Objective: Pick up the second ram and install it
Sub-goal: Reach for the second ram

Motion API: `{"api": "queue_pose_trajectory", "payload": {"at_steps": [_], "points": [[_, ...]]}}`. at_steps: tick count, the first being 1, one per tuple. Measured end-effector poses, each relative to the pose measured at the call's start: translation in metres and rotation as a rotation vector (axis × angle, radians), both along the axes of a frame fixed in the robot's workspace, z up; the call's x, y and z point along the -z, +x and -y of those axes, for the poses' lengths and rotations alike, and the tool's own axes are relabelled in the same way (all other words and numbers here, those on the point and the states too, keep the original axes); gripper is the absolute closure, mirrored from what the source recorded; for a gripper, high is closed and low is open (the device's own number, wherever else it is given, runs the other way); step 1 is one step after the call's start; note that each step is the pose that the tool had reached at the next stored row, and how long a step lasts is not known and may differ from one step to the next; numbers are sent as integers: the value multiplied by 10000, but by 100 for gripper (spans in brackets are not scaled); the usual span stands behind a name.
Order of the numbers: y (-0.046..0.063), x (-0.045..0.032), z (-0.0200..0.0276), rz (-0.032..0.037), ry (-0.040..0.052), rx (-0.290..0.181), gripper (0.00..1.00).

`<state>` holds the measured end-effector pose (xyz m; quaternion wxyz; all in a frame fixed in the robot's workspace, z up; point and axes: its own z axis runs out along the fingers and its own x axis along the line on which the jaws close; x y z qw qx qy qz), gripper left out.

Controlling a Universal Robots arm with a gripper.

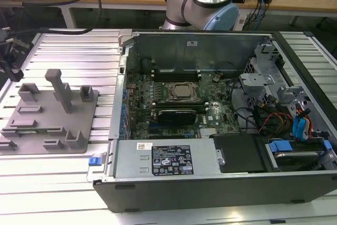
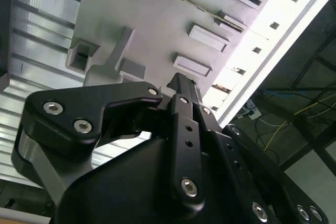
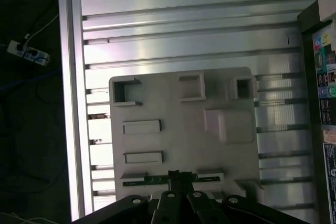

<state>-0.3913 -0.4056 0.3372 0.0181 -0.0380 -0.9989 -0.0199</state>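
Observation:
In the first wrist view the second ram [image 3: 147, 179], a thin green stick, lies in a slot holder at one edge of the grey fixture plate [image 3: 178, 135]. My gripper [image 3: 176, 173] hangs well above the plate. Its black fingertips [image 3: 173, 176] line up over the middle of the stick. The second wrist view shows the gripper [image 2: 181, 80] shut, its fingers meeting in a narrow tip with nothing between them. The same grey plate [image 1: 47, 119] lies at the exterior view's left. The open computer case [image 1: 200, 40] with the motherboard [image 1: 158, 85] lies to its right.
Raised blocks and a tall post [image 1: 59, 89] stand on the plate. The ribbed metal table [image 3: 184, 40] ends at an edge [image 3: 71, 103] with dark floor and a power strip [image 3: 29, 52] beyond. The robot's base [image 1: 202, 1] stands behind the case. Cables and drive brackets [image 1: 274, 104] crowd the case's right side.

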Motion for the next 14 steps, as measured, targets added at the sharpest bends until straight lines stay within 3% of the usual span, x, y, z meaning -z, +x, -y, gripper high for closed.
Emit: {"api": "queue_pose_trajectory", "payload": {"at_steps": [6,7,14], "points": [[-20,73,107,-73,0,0,92],[-22,92,145,-89,0,0,92],[-22,109,155,-104,0,0,92]]}}
